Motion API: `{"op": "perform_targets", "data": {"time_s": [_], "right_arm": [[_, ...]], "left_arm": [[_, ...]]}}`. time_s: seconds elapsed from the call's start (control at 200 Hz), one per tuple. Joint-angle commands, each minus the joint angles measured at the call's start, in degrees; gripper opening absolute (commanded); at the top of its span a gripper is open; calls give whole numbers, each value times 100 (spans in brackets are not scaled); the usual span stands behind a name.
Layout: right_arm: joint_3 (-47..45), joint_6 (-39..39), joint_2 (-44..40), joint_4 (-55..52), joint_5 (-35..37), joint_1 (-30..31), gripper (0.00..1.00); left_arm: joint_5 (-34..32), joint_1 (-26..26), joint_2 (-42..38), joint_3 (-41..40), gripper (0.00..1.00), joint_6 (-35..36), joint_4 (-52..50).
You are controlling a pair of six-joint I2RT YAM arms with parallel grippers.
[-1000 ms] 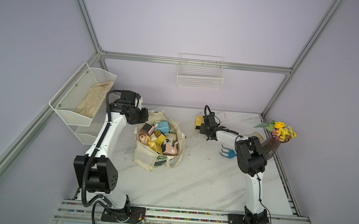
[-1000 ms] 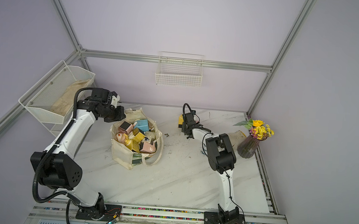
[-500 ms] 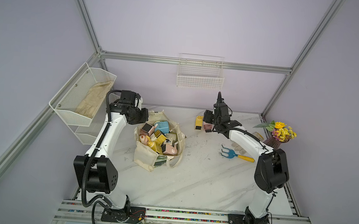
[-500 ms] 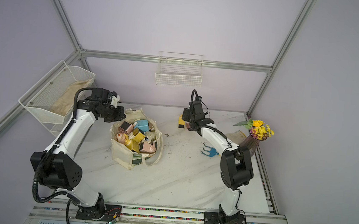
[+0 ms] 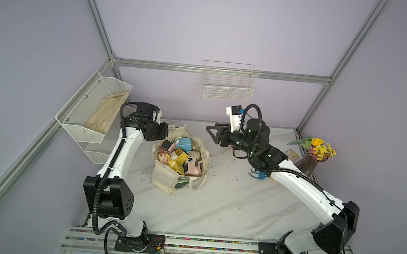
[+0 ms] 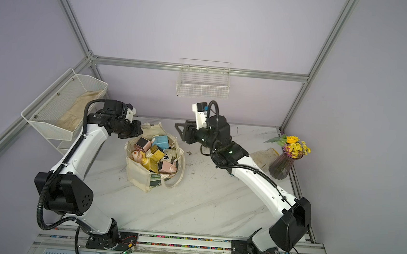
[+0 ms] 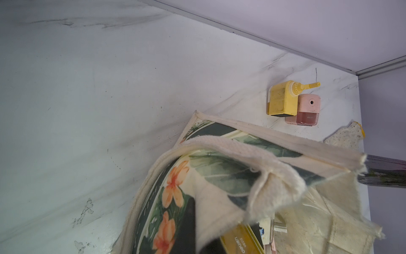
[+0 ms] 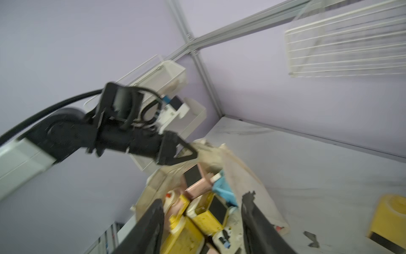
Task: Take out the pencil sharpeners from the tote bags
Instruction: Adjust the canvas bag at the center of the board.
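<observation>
The cream tote bag (image 5: 168, 177) (image 6: 140, 175) with a leafy print stands open on the marble table, left of centre. Several pencil sharpeners (image 5: 182, 153) (image 6: 162, 141) in pink, yellow, blue and beige fill it. My left gripper (image 5: 164, 132) (image 7: 197, 211) is shut on the bag's back rim and holds the cloth up. My right gripper (image 5: 212, 133) (image 8: 203, 199) hangs open in the air to the right of the bag, pointing at it, with nothing between its fingers. A yellow sharpener (image 7: 281, 101) and a pink sharpener (image 7: 307, 110) lie side by side on the table near the back wall.
A blue hand rake (image 5: 258, 175) lies partly under my right arm. A vase of flowers (image 5: 313, 154) and a dirty glove (image 6: 262, 155) sit at the right edge. Two wire baskets hang on the left wall, another wire basket (image 5: 226, 87) on the back wall.
My right arm has risen from the table near the back wall and swung left toward the bag, its jaws narrowing. The left arm and bag have stayed put.
</observation>
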State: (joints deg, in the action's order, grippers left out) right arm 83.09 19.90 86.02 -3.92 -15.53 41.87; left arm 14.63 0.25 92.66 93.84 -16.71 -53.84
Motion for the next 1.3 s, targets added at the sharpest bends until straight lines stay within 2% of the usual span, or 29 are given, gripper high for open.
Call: {"op": "perform_targets", "data": {"time_s": [0.0,0.25,0.37,0.48,0.855,0.97,1.08,1.225,1.295], "right_arm": [[67,-484,233,36,-297,407,54],[697,-1040,1302,-636,798,1049,54],[1208,-1375,1886,-1087,1164,1087,62],[1899,-1558,2455,-1700,1785,1089,67],[2131,-1771,2779,-1831,1565,1096,74],[1727,-1729,2624,-1651,1466,1142,73],[1173,-1719,2304,-1588,1687,1372,72],[672,-1657,1958,-1669,2046,1706,67],[306,-1585,1753,-1482,1931,1848,64]], "left_arm": [[264,26,-263,-59,0,74,173],[230,20,-301,-59,0,65,198],[208,21,-314,-59,0,52,195],[178,17,-319,-63,0,62,216],[204,19,-321,-93,0,-26,298],[458,21,-269,-120,0,-17,405],[459,34,-208,-100,0,-13,448],[436,30,-153,32,0,33,465],[452,32,-122,116,0,34,535]]}}
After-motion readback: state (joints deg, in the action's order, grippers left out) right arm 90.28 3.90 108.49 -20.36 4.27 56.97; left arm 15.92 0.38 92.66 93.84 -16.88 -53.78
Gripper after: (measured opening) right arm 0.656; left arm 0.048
